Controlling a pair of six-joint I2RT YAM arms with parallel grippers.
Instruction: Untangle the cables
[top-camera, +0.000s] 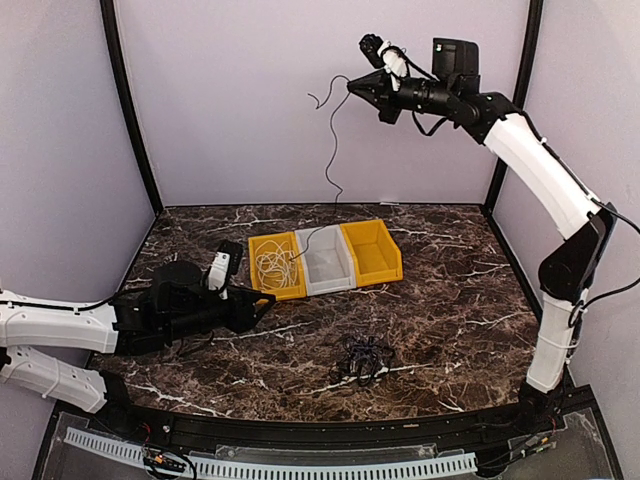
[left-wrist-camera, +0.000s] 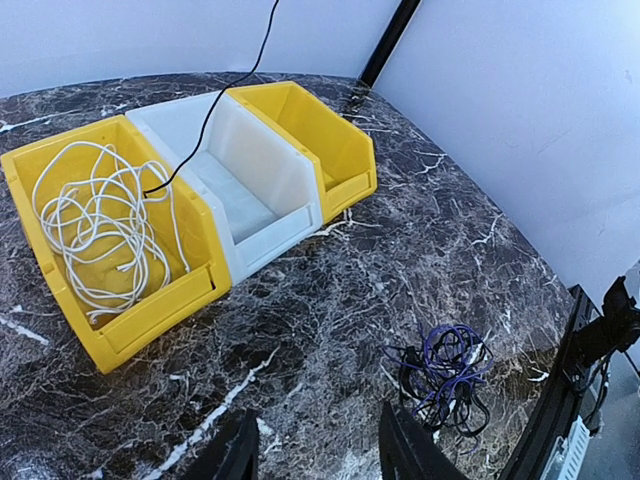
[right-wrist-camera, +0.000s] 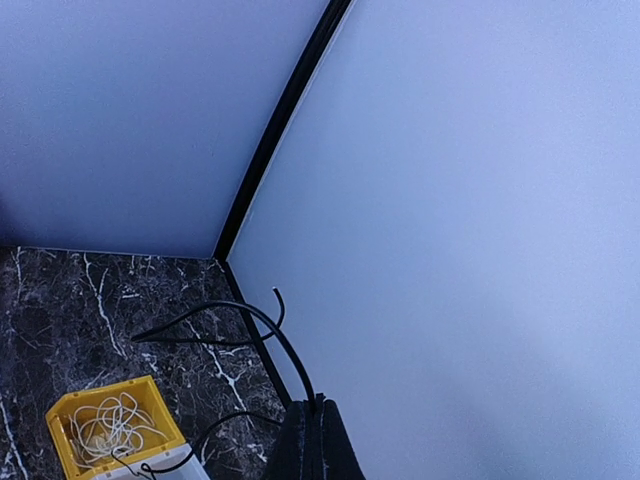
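Across the marble worktop (top-camera: 450, 300), three bins stand in a row at the far middle: left yellow bin (top-camera: 283, 293), white bin (top-camera: 330, 280), right yellow bin (top-camera: 375, 255). High at the far right, the right pincer (top-camera: 362, 88) is clamped on the black cable (top-camera: 331, 150), whose lower end reaches into the left yellow bin, at the white cable. Low at the left, the left pincer (top-camera: 262, 308) is half spread, empty. The white cable (top-camera: 275, 265) lies coiled in the left yellow bin; a dark tangle (top-camera: 362, 358) lies near the middle. The black cable likely wants lowering slowly, brought rightward over the white bin, clear of the white cable.
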